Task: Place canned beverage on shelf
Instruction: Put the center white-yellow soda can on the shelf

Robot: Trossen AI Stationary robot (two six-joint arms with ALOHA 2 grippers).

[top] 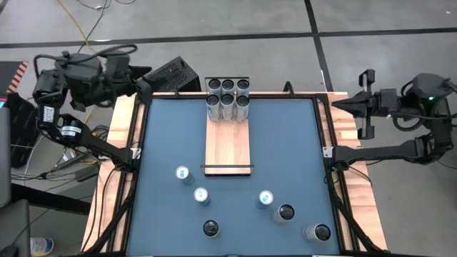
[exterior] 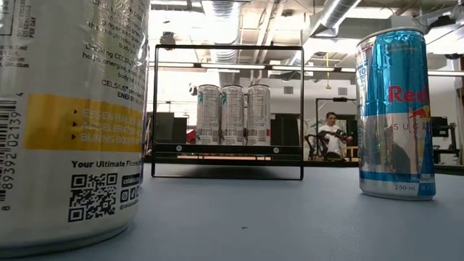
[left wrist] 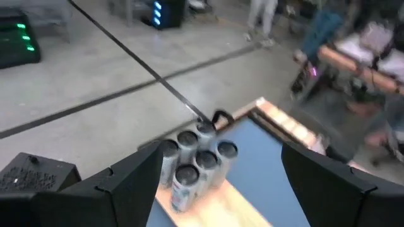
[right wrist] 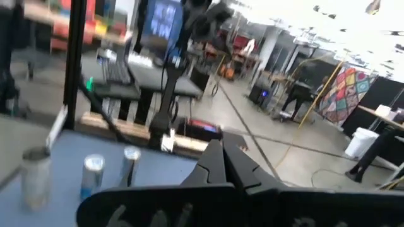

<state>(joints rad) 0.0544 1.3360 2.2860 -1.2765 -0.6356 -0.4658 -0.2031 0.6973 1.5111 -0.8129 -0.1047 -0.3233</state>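
I see a blue table (top: 285,143) in a big workshop with a grey floor. My left gripper (top: 166,75) sits by the far left corner, its fingers wide apart and holding nothing. In the middle is the shelf (top: 228,146) with six cans (top: 228,98) at its far end. Six loose cans (top: 183,173) stand near me. They look smooth, hard and slippery, so I would grab one around its middle. My right gripper (top: 343,105) waits at the far right, pinched together.
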